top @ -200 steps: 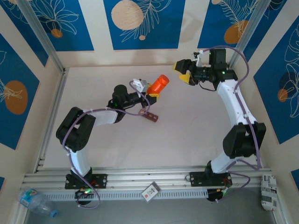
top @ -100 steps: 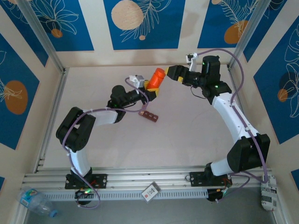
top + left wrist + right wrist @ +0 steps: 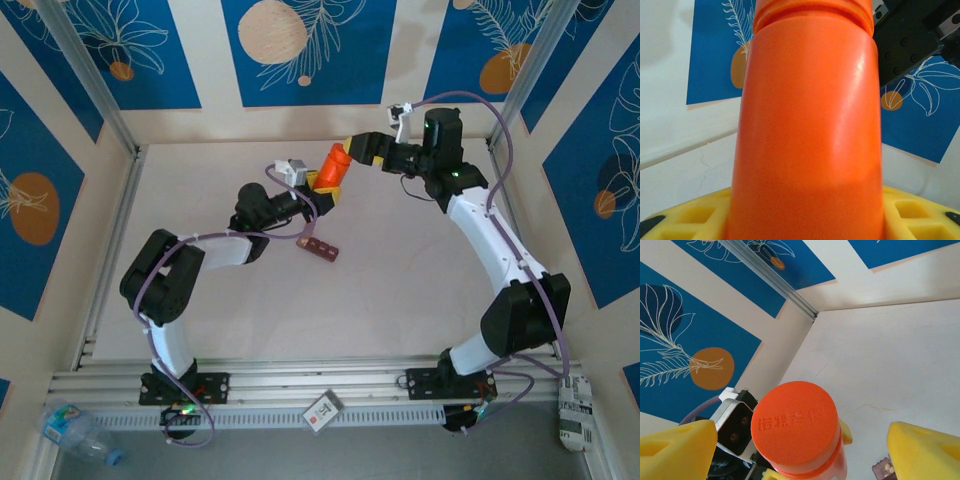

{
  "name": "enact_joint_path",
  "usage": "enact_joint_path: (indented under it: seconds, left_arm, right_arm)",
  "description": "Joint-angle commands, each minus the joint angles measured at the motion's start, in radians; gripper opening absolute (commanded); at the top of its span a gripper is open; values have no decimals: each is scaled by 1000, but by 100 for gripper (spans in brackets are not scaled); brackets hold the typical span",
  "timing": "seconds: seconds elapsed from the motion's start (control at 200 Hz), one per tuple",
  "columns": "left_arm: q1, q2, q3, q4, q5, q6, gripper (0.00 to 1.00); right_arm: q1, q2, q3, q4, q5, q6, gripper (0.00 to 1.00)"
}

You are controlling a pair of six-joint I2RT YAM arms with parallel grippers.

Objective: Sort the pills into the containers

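An orange pill bottle (image 3: 333,170) is held up above the table, tilted toward the back right, with my left gripper (image 3: 322,191) shut on its lower body. In the left wrist view the bottle (image 3: 807,125) rises between the yellow fingers (image 3: 687,217). My right gripper (image 3: 355,150) is open at the bottle's capped end. In the right wrist view its yellow fingers (image 3: 677,450) stand wide on either side of the orange cap (image 3: 794,424) without touching it. The containers (image 3: 321,249), a dark reddish-brown strip, lie on the table below. One compartment (image 3: 885,469) shows pale pills (image 3: 888,468).
Blue-and-cream patterned walls close in the table at the back and both sides, with a metal post (image 3: 775,277) in the back left corner. An aluminium rail (image 3: 320,385) runs along the near edge. A white card (image 3: 322,411) and a plastic bottle (image 3: 75,430) lie beyond it.
My right arm has swung left from the back right until its open jaws are at the bottle's cap. The left gripper has carried the bottle slightly up and back.
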Motion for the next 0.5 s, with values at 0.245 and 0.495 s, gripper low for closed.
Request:
enact_joint_path:
  seconds: [0.245,0.495]
  left_arm:
    - [-4,-19,39,71,36,-23,0]
    - [-4,-19,35,76,37,-24,0]
  right_arm:
    - [28,56,84,-69,-34,-48,86]
    - [40,66,91,-81,-42,-58,82]
